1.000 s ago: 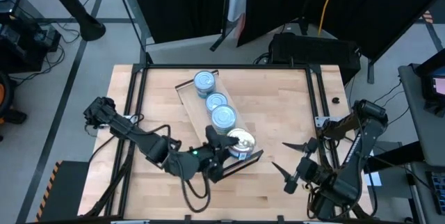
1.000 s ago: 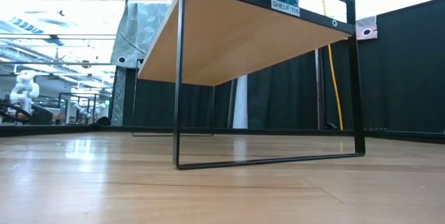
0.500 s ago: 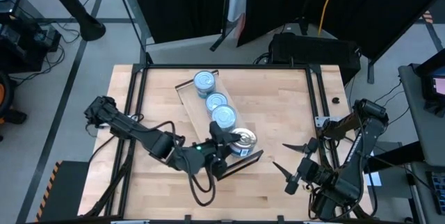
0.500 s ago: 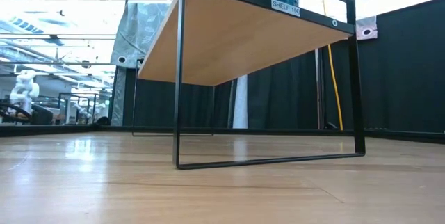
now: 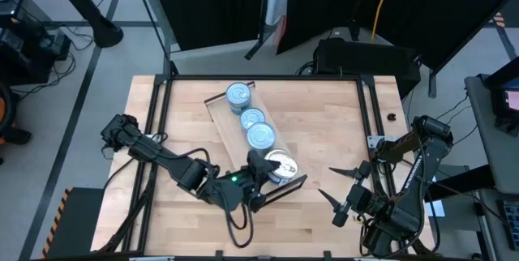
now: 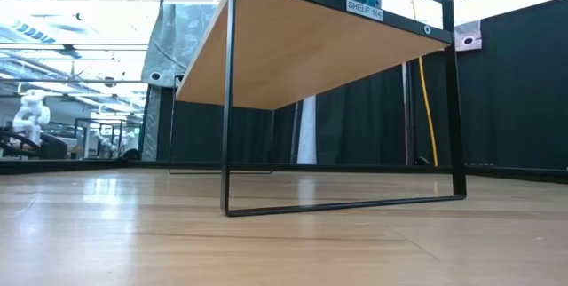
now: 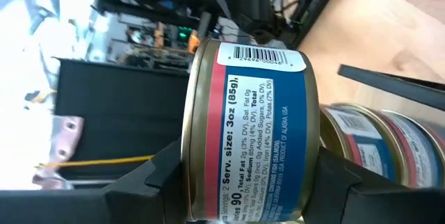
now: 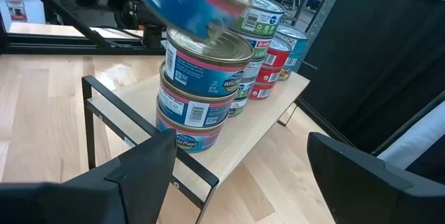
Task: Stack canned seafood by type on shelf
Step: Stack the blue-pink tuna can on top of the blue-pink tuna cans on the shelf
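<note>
**Tin held above the near-end stack**

The shelf point(image 5: 235, 135), a long light-wood board on a thin black frame, lies diagonally on the tabletop point(image 5: 324, 123) and carries four stacks of round flat tins point(image 5: 250, 120), blue-topped except the silvery one nearest the front edge. The left gripper point(image 5: 261, 166) clamps a tin point(image 7: 247, 130), gold-rimmed with a blue-and-red paper label, tilted just over that near-end stack point(image 8: 198, 92). The right gripper point(image 5: 334, 186) hangs spread wide and empty near the tabletop's front right corner.
</note>
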Available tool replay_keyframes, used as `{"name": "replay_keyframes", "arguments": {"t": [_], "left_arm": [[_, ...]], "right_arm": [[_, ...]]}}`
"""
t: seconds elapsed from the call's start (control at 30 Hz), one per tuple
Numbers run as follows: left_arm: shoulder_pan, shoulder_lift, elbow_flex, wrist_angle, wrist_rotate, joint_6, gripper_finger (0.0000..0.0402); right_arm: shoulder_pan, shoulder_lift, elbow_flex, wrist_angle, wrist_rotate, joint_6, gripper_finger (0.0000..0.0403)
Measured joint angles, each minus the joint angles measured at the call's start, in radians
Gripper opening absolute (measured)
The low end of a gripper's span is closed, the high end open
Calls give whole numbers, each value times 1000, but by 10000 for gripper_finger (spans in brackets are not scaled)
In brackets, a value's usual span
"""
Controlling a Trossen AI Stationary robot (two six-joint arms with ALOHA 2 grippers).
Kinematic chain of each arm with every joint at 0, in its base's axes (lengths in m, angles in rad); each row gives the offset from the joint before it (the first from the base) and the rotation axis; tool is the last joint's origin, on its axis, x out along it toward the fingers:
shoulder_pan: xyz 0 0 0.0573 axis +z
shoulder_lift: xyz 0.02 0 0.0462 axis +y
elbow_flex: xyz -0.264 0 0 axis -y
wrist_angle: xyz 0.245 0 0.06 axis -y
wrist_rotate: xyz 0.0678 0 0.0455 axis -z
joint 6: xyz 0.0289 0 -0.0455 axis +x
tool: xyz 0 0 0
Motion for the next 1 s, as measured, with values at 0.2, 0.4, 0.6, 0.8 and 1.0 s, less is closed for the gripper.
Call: {"name": "replay_keyframes", "arguments": {"t": [0.2,0.4,0.6,0.8,1.0], "left_arm": [[-35,0,16,41,-64,131,198],[-22,0,47,-3,-99,206,198],[-7,0,48,-93,-77,169,198],[-8,0,48,-116,-58,149,201],[14,0,48,-149,-57,131,205]], "right_arm": [[0,0,0,0,0,0,313],[0,0,0,0,0,0,313],[0,0,0,0,0,-1,313],[0,0,0,0,0,-5,313],[0,0,0,0,0,-5,313]]}}
